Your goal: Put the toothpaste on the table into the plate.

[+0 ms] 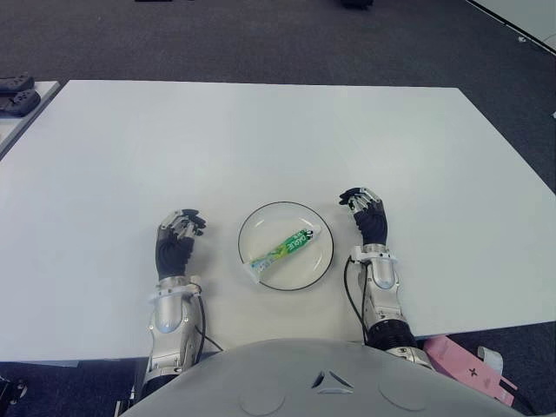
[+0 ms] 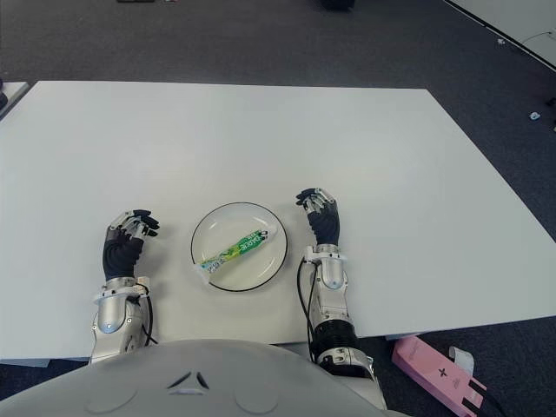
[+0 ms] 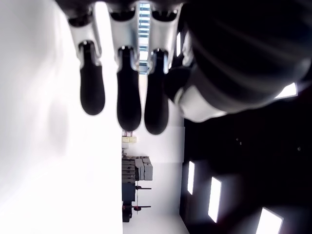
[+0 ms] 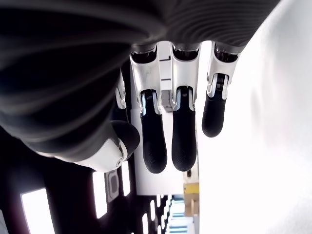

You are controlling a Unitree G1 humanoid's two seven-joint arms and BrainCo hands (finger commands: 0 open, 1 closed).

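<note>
The left hand (image 1: 176, 243) is seen left of the plate (image 1: 323, 261) and the right hand (image 1: 367, 219) right of it, both with the palm facing inward over the white bench (image 1: 261, 139), each near the plate but apart from it; the fingers (image 3: 129, 97) of the left hand are loosely curled with nothing held, and the fingers (image 4: 183, 139) of the right hand are likewise relaxed and empty. The green and white toothpaste (image 1: 282, 250) is found lying diagonally inside the plate, touched by neither hand. A pink box (image 2: 439, 375) is seen on the floor beyond the bench's near right edge.
</note>
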